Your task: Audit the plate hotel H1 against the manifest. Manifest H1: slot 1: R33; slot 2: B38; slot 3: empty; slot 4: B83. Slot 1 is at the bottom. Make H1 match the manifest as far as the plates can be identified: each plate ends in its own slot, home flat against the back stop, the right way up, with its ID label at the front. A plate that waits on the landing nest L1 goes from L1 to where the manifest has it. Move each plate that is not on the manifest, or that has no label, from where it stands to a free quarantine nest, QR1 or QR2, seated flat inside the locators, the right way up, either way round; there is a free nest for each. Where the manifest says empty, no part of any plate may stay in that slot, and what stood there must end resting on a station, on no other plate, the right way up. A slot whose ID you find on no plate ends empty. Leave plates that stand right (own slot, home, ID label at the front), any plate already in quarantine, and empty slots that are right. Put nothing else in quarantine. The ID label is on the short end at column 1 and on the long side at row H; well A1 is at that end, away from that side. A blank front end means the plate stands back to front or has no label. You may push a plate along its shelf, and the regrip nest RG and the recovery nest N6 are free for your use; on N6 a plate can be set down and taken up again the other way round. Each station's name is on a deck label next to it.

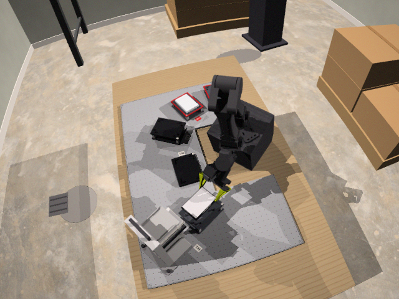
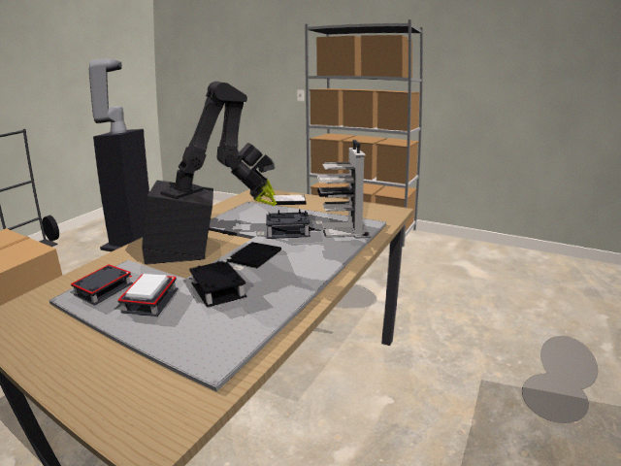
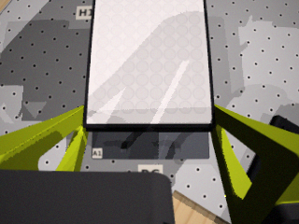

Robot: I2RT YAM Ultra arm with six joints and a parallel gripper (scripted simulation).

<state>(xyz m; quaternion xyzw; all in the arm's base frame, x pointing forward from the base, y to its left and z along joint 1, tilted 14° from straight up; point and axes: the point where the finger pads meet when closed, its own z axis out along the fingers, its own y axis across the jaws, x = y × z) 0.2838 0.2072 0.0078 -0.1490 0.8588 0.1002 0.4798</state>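
Note:
My gripper [image 1: 211,190] [image 2: 268,195] [image 3: 149,112] is shut on a white plate [image 1: 199,202] [image 2: 289,199] [image 3: 149,61] with a dark rim, gripping its two long sides near the end closest to me. The plate hangs level a little above the black regrip nest [image 1: 202,222] [image 2: 286,225] [image 3: 149,145]. I see no ID label on the plate's near end in the wrist view. The plate hotel H1 [image 1: 158,228] [image 2: 357,190] stands just beyond the nest. Its shelves hold plates, and their labels are too small to read.
A red-framed quarantine nest [image 1: 186,103] [image 2: 147,286] holds a white plate; the second red-framed nest [image 2: 100,281] shows a dark top. A black raised nest [image 1: 167,128] [image 2: 217,281] and a flat black station [image 1: 186,169] [image 2: 254,252] lie mid-deck. The arm's base block [image 1: 254,135] stands beside them.

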